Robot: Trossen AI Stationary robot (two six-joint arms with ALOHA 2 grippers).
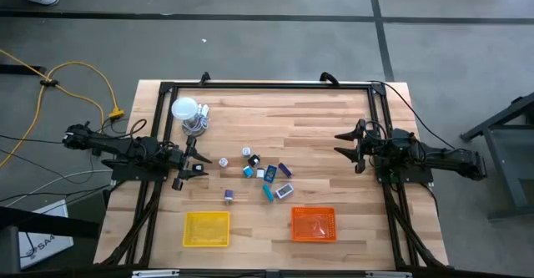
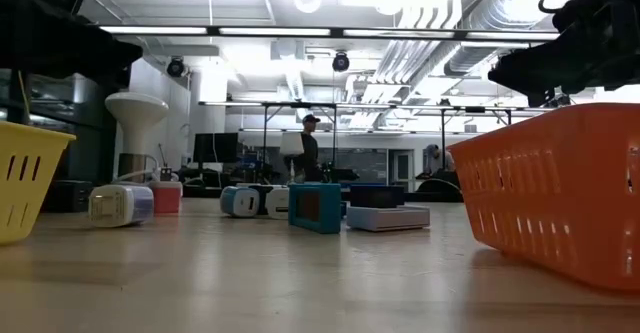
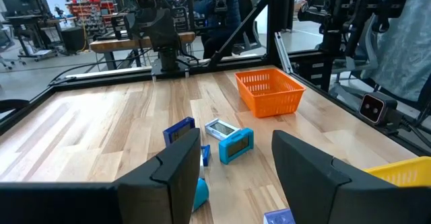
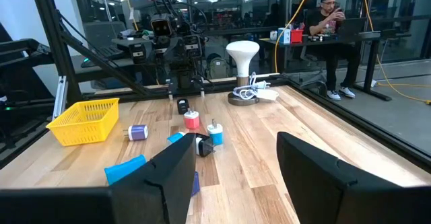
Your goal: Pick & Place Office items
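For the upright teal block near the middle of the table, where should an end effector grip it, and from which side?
Grip the teal block across its two broad flat faces, coming down from above. It stands on edge, thin and upright in the low view, so its top edge is free. Neighbours crowd it: a white flat item sits right beside it. The left end effector, open, looks nearer.

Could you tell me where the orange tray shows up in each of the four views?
High view: orange tray near the bottom edge, right of the yellow tray.
Low view: large at right.
Left wrist view: upper middle.
Right wrist view: not visible.
Shared landmark: the yellow tray.
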